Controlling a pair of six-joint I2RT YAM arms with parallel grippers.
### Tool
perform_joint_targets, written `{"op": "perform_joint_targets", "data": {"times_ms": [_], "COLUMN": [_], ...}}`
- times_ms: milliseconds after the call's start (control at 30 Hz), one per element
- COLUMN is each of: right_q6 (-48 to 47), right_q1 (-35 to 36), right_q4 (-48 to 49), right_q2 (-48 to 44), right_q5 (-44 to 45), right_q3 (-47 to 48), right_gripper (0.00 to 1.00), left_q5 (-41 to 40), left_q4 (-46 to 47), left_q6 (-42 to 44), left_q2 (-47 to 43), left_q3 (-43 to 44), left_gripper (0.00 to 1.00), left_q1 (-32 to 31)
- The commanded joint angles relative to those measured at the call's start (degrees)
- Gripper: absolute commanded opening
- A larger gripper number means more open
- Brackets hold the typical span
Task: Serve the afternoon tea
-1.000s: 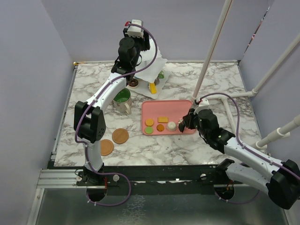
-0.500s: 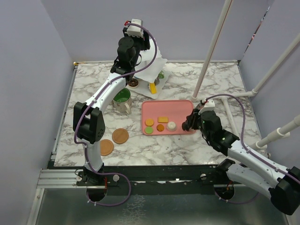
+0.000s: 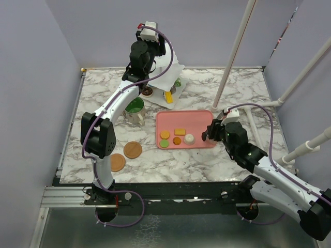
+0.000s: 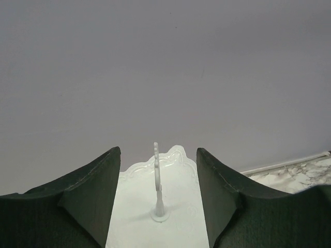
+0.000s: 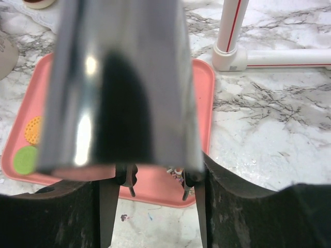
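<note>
The white three-tier stand stands at the back and holds a donut and a yellow cake slice. My left gripper hovers open over its top tier, with the centre handle between the fingers and untouched. My right gripper is part open, with metal tongs between its fingers. The tongs' tips are apart over the near right edge of the pink tray, beside a small sprinkled pastry. Several pastries lie on the tray. The green-inside mug and two coasters are at the left. The beige mug does not clearly show.
A white pipe post rises just behind the tray's right corner, and its base lies close to the right gripper. More white pipes run along the right side. Purple walls close in the back and the sides.
My right gripper with the tongs has drawn back a little to the right, away from the white pastry on the tray. The left arm has stayed over the stand.
</note>
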Motion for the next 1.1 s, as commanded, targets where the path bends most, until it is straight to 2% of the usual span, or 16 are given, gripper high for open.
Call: {"op": "perform_joint_targets", "data": {"times_ms": [0,167,467,633,867,1067], "right_q6": [-2.4,-4.1,-4.3,-2.6,-2.2,-2.3], "right_q1": [0.1,0.1,0.1,0.1,0.1,0.1], "right_q4": [1.6,4.2,11.8,11.2,10.2,9.8], "right_q2": [-0.6,0.9,4.3,6.9,7.4,11.1], "right_q5": [4.6,6.7,6.3,5.9,5.3,3.5], "right_q3": [1.3,0.6,-2.5,-2.9,-2.7,-0.9], "right_gripper": [0.57,0.61,0.61,0.60,0.57,0.44], "left_q5": [1.2,1.3,1.4,1.5,1.6,1.5], "left_q4": [0.8,0.8,0.7,0.7,0.8,0.8], "left_q6": [0.3,0.1,0.1,0.2,0.0,-0.1], "left_q2": [-2.7,-2.6,-2.8,-3.1,-3.2,-3.3], "left_q3": [-0.9,-0.7,-0.7,-0.5,-0.5,-0.6], "left_gripper": [0.62,0.63,0.63,0.63,0.63,0.63], "left_q1": [0.3,0.3,0.3,0.4,0.5,0.7]}}
